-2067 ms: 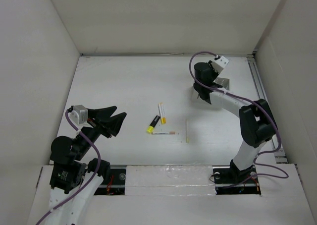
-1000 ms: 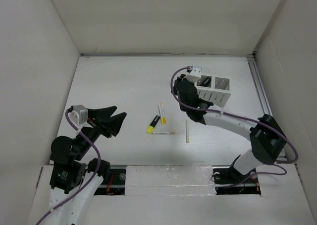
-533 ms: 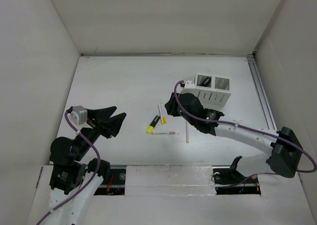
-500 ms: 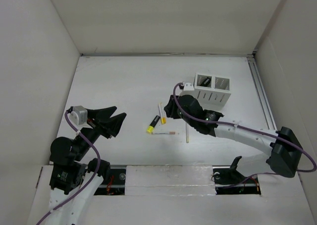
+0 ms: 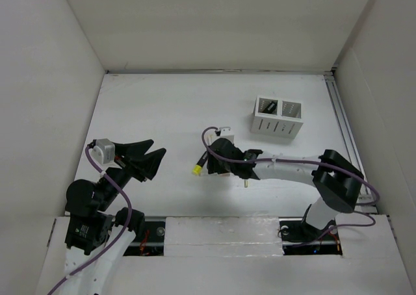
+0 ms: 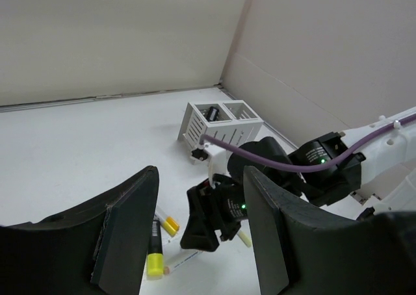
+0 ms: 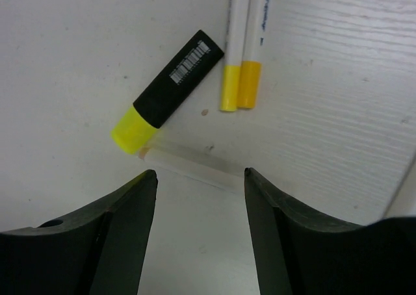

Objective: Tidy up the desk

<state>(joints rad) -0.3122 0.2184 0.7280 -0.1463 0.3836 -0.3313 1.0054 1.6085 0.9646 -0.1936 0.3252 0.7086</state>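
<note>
The desk [image 5: 162, 106] is a white tabletop. Near its middle lie a black highlighter with a yellow cap [image 5: 198, 165], two white pens with yellow caps [image 7: 239, 80] and a thin white pen [image 7: 188, 165]. My right gripper [image 5: 214, 166] hangs open just above the thin white pen, one jaw on each side of it, holding nothing; in the right wrist view [image 7: 200, 173] the pen lies across just beyond its tips. My left gripper [image 5: 146, 157] is open and empty, left of the pens, and its wrist view [image 6: 200, 178] looks toward them.
A white slotted two-compartment pen holder [image 5: 277, 116] stands at the back right with a dark item in one compartment. A pale stick [image 5: 246, 182] pokes out from under the right arm. A metal rail [image 5: 341, 113] runs along the right edge. Tall white walls surround the desk.
My right arm has swung from the pen holder at the back right to the middle and lowered its open gripper over the pens. The left arm has not moved.
</note>
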